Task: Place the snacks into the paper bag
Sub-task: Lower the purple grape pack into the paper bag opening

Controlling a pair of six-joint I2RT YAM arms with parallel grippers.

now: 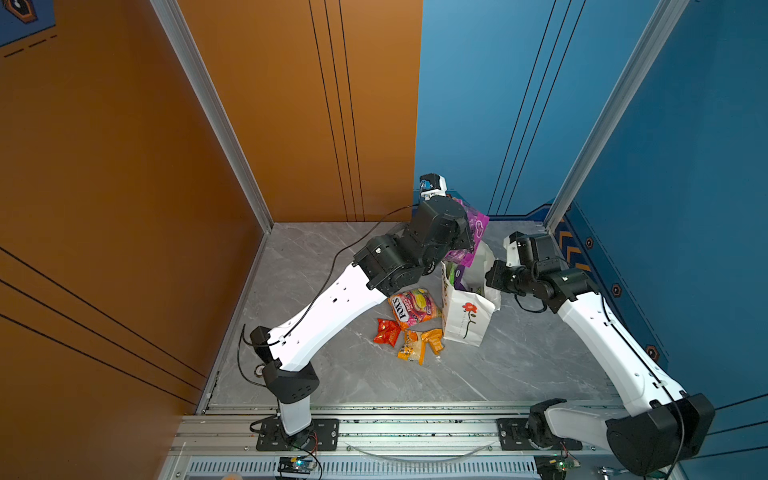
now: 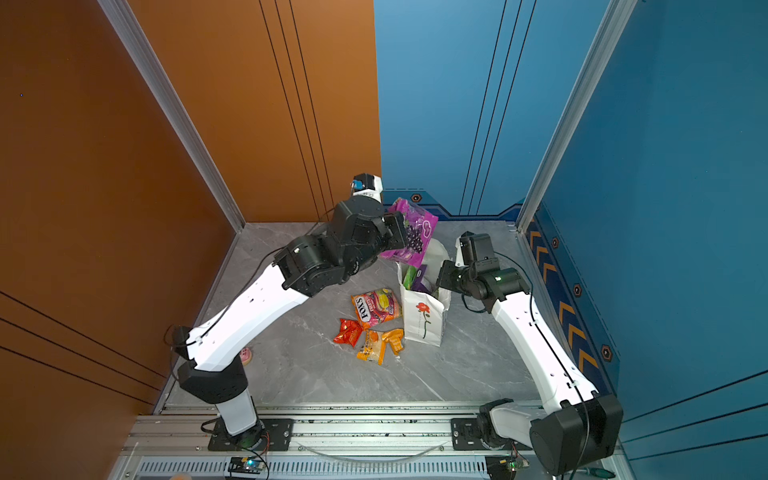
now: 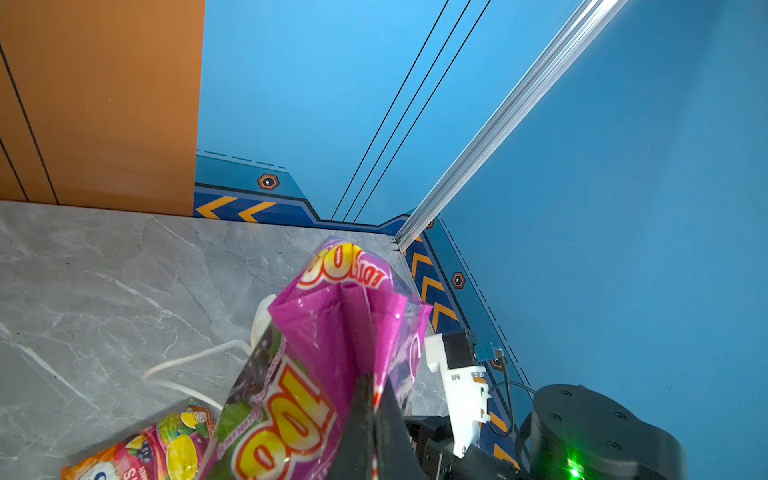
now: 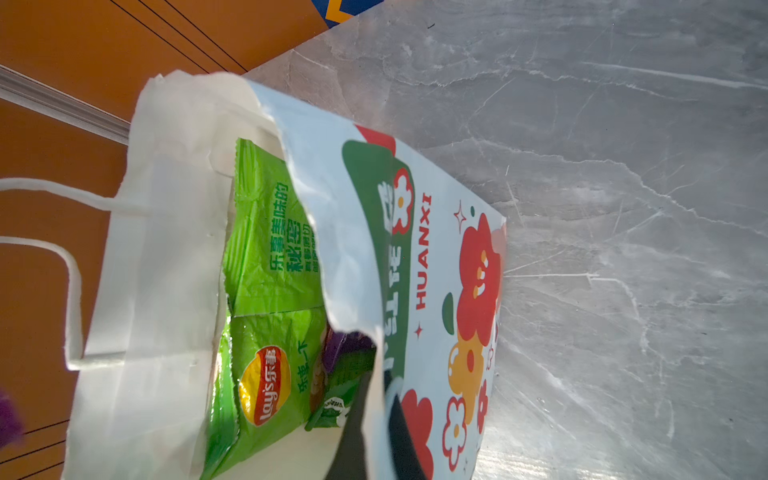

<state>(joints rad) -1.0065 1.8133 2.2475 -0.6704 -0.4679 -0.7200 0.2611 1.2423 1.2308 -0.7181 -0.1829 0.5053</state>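
Snacks and paper bag share a grey marbled table (image 1: 540,357) (image 2: 311,374), with both arms reaching in over it. The left arm (image 1: 332,307) crosses toward the middle; the right arm (image 1: 615,345) bends in from the right.

The paper bag (image 1: 467,320) (image 2: 424,320) (image 4: 436,249) stands upright near the table's centre, mouth open, its flower face toward the near edge. The right gripper (image 4: 380,415) (image 2: 442,278) is pinched together on the bag's right-hand wall at the rim, one finger inside and one outside.

The left gripper (image 3: 376,390) (image 2: 395,232) is clamped on an edge of a large purple packet (image 2: 415,232) (image 1: 478,224) (image 3: 332,324), which hangs in the air over the far side of the bag's mouth. Whether its lowest corner touches the rim, I cannot tell.

Inside the bag lie a large green packet (image 4: 270,353), a second purple packet (image 4: 345,349) (image 2: 424,284) and a small green packet (image 4: 336,409).

On the table just left of the bag lies the FOX'S packet (image 1: 413,309) (image 2: 376,309). Nearer the front edge, two orange-yellow packets (image 1: 411,347) (image 2: 372,347) lie touching each other, with a red-orange packet (image 1: 386,332) (image 2: 348,332) against their left side.

A small pink toy (image 2: 246,355) shows in a top view, half hidden behind the left arm.
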